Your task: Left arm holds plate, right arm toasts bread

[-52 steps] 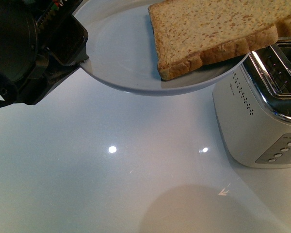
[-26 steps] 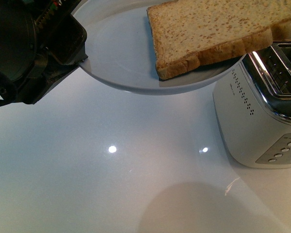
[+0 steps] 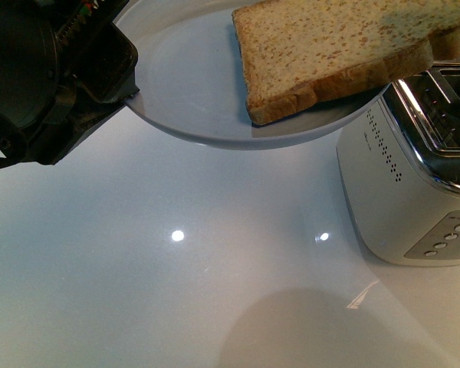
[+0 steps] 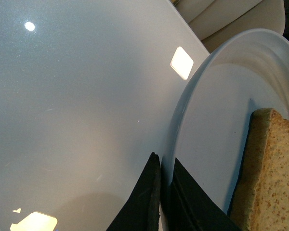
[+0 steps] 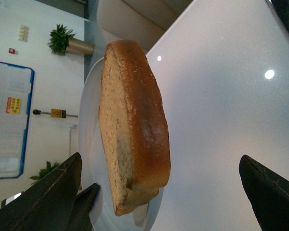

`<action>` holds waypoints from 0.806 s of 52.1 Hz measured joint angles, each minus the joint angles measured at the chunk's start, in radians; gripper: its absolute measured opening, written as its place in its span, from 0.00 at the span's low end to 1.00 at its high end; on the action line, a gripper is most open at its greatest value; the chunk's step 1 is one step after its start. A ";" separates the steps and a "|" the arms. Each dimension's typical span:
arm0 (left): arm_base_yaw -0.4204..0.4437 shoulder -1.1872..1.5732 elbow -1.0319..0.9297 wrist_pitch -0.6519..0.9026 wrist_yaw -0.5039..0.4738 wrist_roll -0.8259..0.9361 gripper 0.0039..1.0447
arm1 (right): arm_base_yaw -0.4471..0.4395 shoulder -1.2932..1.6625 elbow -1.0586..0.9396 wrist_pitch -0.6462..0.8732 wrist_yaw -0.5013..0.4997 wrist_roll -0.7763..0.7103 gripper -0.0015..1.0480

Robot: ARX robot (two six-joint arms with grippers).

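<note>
My left gripper (image 3: 130, 96) is shut on the rim of the pale blue-grey plate (image 3: 192, 84) and holds it in the air at the top of the front view. The slice of bread (image 3: 330, 46) lies on the plate, its crust edge overhanging the rim above the toaster (image 3: 406, 176). In the left wrist view the black jaws (image 4: 161, 166) pinch the plate's rim (image 4: 183, 115), with the bread (image 4: 272, 178) just beyond. In the right wrist view my right gripper (image 5: 160, 156) is open, its fingers (image 5: 62, 192) wide on either side of the bread (image 5: 130, 120) and plate (image 5: 89, 120).
The white and chrome toaster stands at the right on the glossy white table (image 3: 176, 291), its slots open upward under the plate's edge. A wall, posters and potted plants show far behind in the right wrist view.
The plate and bread have shifted slightly up and left. A faint shadow now falls on the bread's far right corner. The left gripper keeps its hold.
</note>
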 joint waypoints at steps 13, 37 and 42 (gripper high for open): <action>0.000 0.000 0.000 0.000 0.000 0.000 0.03 | 0.002 0.040 0.010 0.049 -0.009 0.050 0.82; 0.000 0.000 0.000 0.000 0.000 0.000 0.03 | 0.019 0.072 0.013 0.084 -0.024 0.118 0.14; 0.000 0.000 0.000 0.000 0.000 0.000 0.03 | 0.019 0.071 0.013 0.080 -0.026 0.120 0.03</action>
